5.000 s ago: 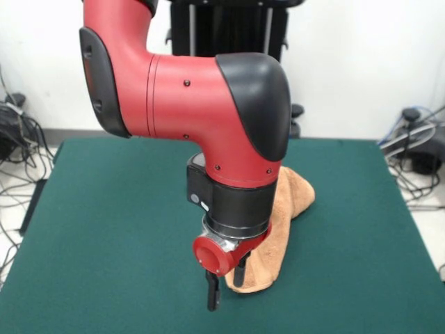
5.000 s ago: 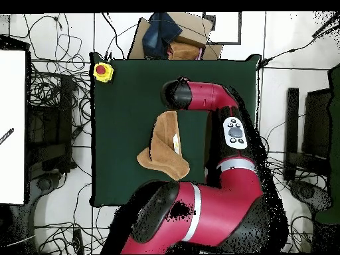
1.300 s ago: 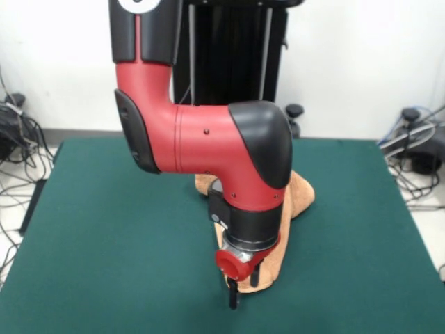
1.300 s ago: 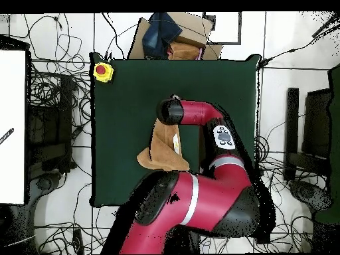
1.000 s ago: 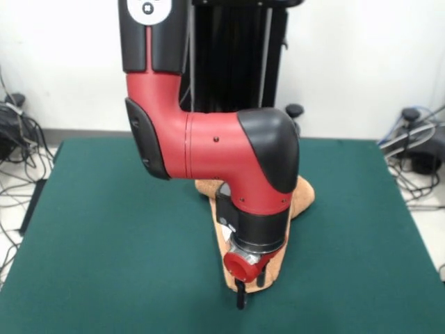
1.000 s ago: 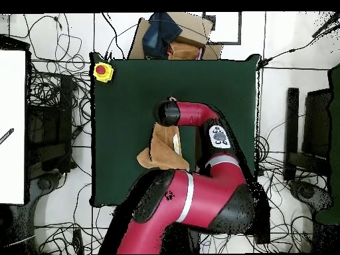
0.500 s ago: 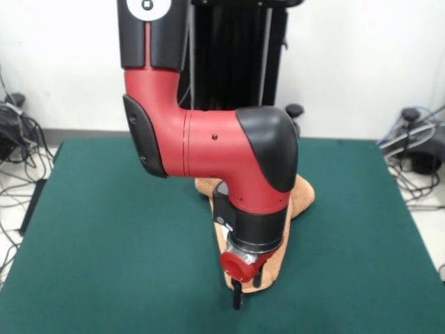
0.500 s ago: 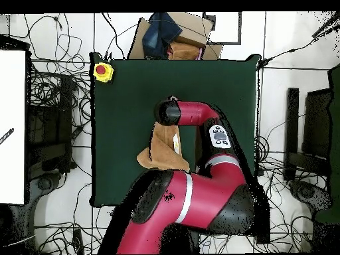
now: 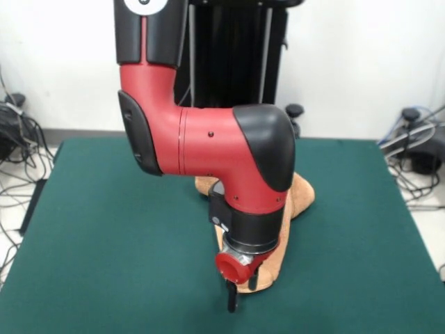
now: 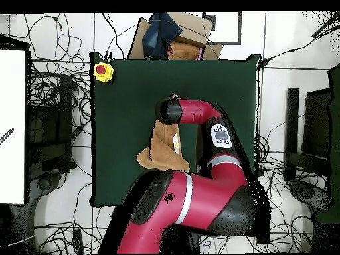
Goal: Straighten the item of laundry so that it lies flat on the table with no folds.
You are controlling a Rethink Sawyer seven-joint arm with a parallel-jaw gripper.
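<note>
Still folded, the peach-orange terry towel [image 9: 281,229] lies mid green felt table [image 9: 104,236]. My black two-finger gripper [image 9: 240,287] straddles its near end, fingers apart, gripping nothing, placed to pinch that end.

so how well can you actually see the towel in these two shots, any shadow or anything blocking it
Front view: even indoor light, no glare; the arm covers the middle of the towel, and the end effector hides part of its near end. Overhead view: the arm crosses the towel's top and bottom edge, the rest shows against the table.
</note>
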